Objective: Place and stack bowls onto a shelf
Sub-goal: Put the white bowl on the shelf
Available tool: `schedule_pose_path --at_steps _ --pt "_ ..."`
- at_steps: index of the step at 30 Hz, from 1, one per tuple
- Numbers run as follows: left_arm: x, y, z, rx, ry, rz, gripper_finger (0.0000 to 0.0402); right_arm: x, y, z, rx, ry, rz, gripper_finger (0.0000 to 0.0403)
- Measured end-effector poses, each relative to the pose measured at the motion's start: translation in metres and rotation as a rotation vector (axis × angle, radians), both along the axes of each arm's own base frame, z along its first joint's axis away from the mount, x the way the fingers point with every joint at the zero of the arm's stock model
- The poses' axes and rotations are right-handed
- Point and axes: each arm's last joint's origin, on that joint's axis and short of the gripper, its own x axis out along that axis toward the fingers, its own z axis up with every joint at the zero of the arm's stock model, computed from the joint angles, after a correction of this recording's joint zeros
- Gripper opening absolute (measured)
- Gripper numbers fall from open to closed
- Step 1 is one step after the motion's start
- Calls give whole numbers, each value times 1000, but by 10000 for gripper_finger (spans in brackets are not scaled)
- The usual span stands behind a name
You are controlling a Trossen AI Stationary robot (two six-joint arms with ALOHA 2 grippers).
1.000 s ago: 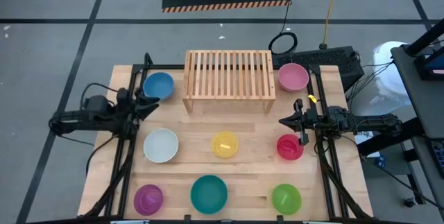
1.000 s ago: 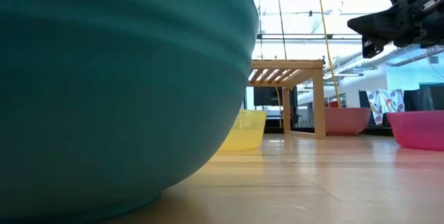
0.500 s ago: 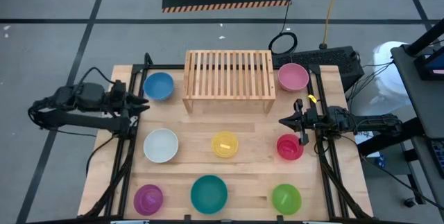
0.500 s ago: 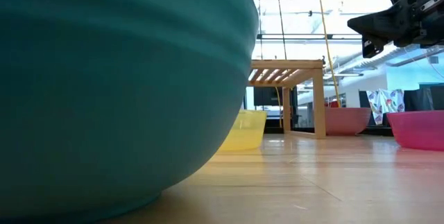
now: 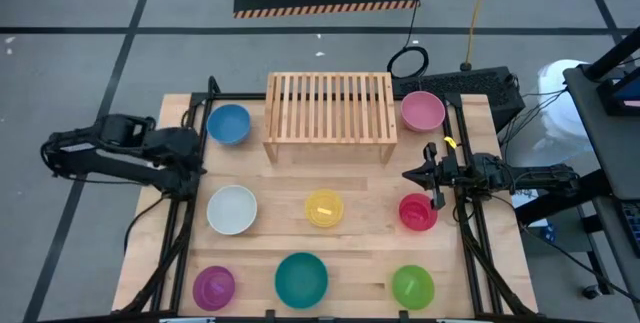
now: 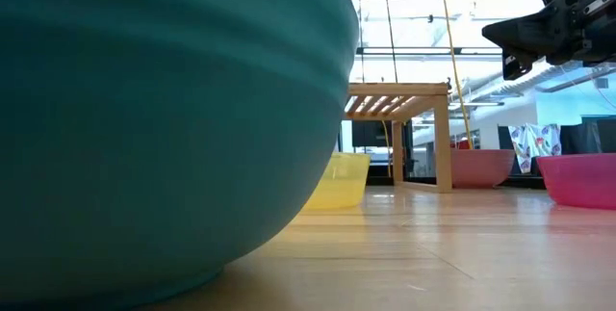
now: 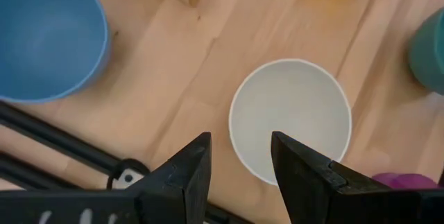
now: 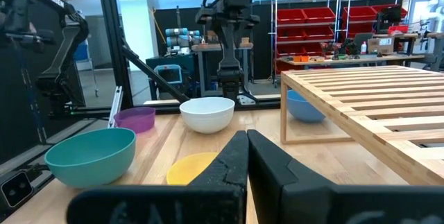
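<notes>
Eight bowls rest on their bases on the wooden table. In the high view they are blue [image 5: 229, 123], pink [image 5: 423, 111], white [image 5: 232, 209], yellow [image 5: 324, 208], red [image 5: 417, 212], purple [image 5: 214, 286], teal [image 5: 301, 279] and green [image 5: 412, 286]. The slatted wooden shelf [image 5: 329, 108] stands at the far middle with nothing on it. My left gripper [image 5: 192, 160] hangs at the left side between the blue and white bowls. It is open, and its wrist view looks down on the white bowl [image 7: 291, 116]. My right gripper [image 5: 408, 175] is shut and hovers just beyond the red bowl.
Black frame rails [image 5: 178, 225] run along both sides of the table. The teal bowl [image 6: 164, 118] fills the left of the low view. Bare wood [image 5: 300, 178] lies between the shelf and the middle row of bowls. Cables and a keyboard [image 5: 470, 85] sit past the far right corner.
My left gripper has drawn back from beside the blue bowl toward the table's left edge. It has then tipped downward and swung toward the white bowl. No bowl has moved.
</notes>
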Motion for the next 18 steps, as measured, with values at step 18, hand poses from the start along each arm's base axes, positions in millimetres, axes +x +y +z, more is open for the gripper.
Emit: schedule_pose_path --at_steps 18 --pt "24 -3 -8 -67 108 -36 154 0 0 0 0 -1 0 0"
